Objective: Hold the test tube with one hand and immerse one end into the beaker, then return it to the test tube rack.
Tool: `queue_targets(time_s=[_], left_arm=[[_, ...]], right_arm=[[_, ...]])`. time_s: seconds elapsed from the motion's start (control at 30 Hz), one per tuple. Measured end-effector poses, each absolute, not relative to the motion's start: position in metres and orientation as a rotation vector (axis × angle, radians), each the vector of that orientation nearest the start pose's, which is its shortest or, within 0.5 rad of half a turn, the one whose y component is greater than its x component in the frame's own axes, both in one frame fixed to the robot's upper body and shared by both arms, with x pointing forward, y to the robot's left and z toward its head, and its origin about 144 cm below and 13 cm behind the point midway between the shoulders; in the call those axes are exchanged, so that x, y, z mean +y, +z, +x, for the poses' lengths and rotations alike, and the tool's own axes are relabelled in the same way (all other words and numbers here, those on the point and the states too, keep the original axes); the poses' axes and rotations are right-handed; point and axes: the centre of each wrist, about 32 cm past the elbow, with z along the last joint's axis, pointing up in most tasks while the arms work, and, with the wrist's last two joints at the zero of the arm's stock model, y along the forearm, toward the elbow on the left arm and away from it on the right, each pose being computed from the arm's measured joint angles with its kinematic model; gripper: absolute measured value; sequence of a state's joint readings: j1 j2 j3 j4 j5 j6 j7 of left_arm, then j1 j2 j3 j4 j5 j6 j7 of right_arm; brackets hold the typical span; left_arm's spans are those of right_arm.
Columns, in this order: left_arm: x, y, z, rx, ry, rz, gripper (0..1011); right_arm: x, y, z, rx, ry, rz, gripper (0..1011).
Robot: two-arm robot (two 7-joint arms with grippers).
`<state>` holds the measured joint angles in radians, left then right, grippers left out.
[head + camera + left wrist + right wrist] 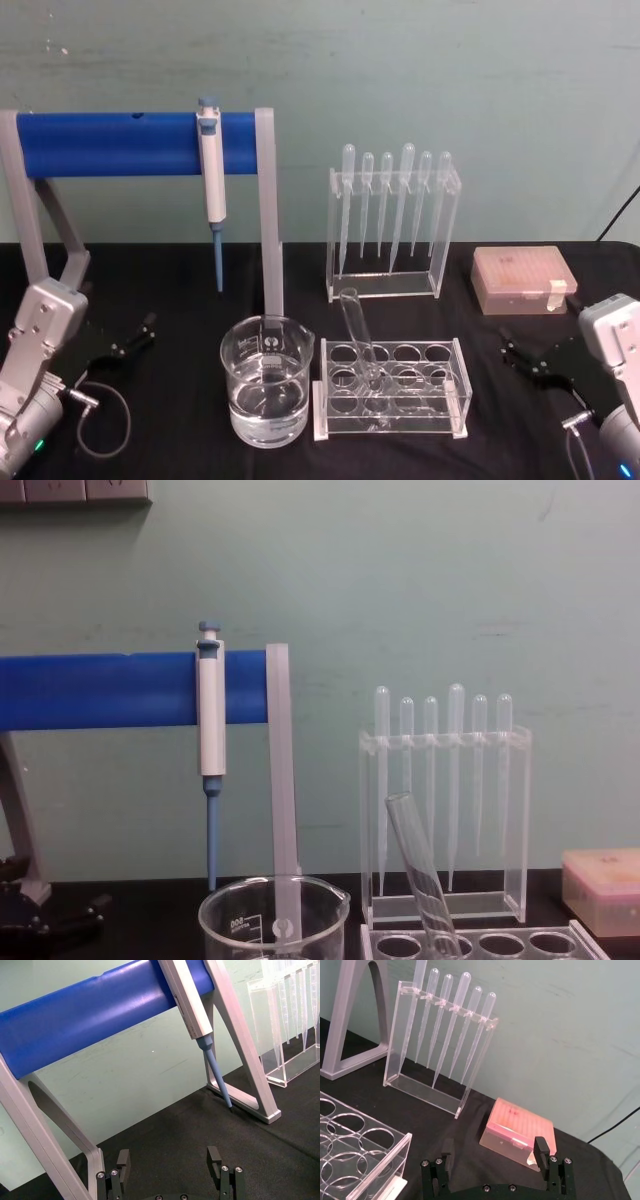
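A clear glass test tube (357, 328) leans in a see-through plastic rack (392, 388) near the front middle of the table, its open rim tipped up and to the left, its round bottom down in one of the holes. Propped like this, its upper part stands free above the rack, likely easy to pinch. Just left of the rack, almost touching it, sits a wide glass beaker (266, 392) partly filled with clear liquid, so the dip looks like a short sideways carry.

The right gripper (522, 353) hovers above the table, right of the rack, its black fingers spread wide and holding nothing. The left gripper (133, 337) is at the near left, likewise wide open and empty.

The table (160, 300) is covered in black cloth. Farther back stand a blue bar stand (110, 143) with a hanging white-and-blue pipette (211, 175), a clear holder of thin plastic droppers (392, 225), and a pink tip box (524, 279). Behind is a pale green wall (400, 70).
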<state>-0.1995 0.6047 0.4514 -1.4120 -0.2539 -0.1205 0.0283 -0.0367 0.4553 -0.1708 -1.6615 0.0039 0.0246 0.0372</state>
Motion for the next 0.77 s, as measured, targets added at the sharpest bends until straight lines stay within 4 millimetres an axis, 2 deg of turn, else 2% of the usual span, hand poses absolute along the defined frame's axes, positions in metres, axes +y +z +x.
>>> queue_targets(time_s=[0.77], left_arm=[[0.3097, 1.1398, 0.4886, -0.285, 1.248, 0.304, 1000]], right_arm=[[-0.2958, 1.1622, 0.4441, -0.323, -1.315, -0.348, 1004]])
